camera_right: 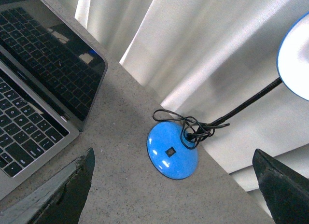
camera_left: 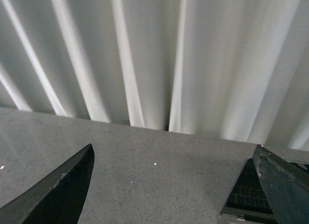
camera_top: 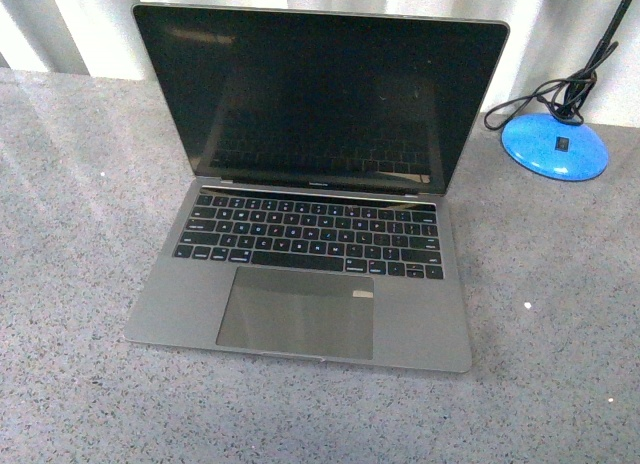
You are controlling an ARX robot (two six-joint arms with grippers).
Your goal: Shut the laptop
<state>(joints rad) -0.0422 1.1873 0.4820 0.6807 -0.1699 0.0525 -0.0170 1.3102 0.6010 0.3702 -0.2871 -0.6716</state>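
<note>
Speckled grey countertop (camera_top: 80, 384) meets pleated white curtains (camera_left: 145, 55) behind. Left gripper (camera_left: 174, 156) hangs with jaws spread wide, holding nothing, and a corner of the laptop (camera_left: 246, 195) shows beside one finger. Right gripper (camera_right: 173, 159) is equally splayed and unladen, above the counter between the laptop and the blue lamp base (camera_right: 172, 150). Only the front view shows the laptop whole, open mid-counter with its screen dark; only the right wrist view shows the lamp head (camera_right: 295, 60)

Grey speckled tabletop (camera_top: 560, 334) w/ white pleated curtain (camera_top: 80, 24) behind.
</note>
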